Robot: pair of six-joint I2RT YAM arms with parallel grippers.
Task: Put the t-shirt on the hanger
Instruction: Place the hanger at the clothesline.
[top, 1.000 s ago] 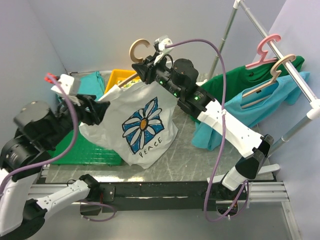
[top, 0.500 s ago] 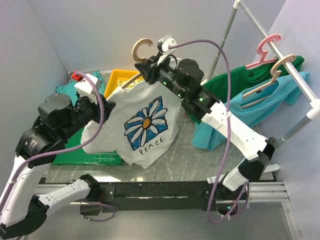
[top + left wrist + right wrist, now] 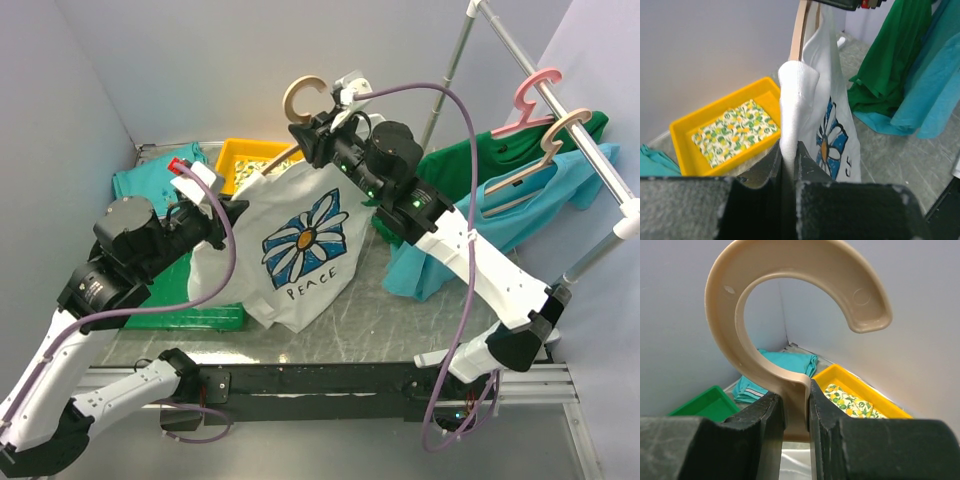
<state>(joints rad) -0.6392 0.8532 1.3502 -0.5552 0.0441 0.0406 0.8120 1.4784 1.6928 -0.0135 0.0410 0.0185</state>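
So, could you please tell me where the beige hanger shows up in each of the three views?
Top external: the hanger hook stands top centre, above the t-shirt.
Left wrist: its beige arm runs up at top centre, beside white fabric.
Right wrist: its hook fills the upper frame, stem gripped in the right claw.
Shared landmark: the yellow tray, seen in all three views.

At bottom centre, the left gripper's dark fingers (image 3: 812, 167) pinched a fold of the white daisy-print t-shirt (image 3: 795, 100) beside the slim beige plastic hanger (image 3: 799, 30); a yellow plastic tray (image 3: 682, 150) sat left.
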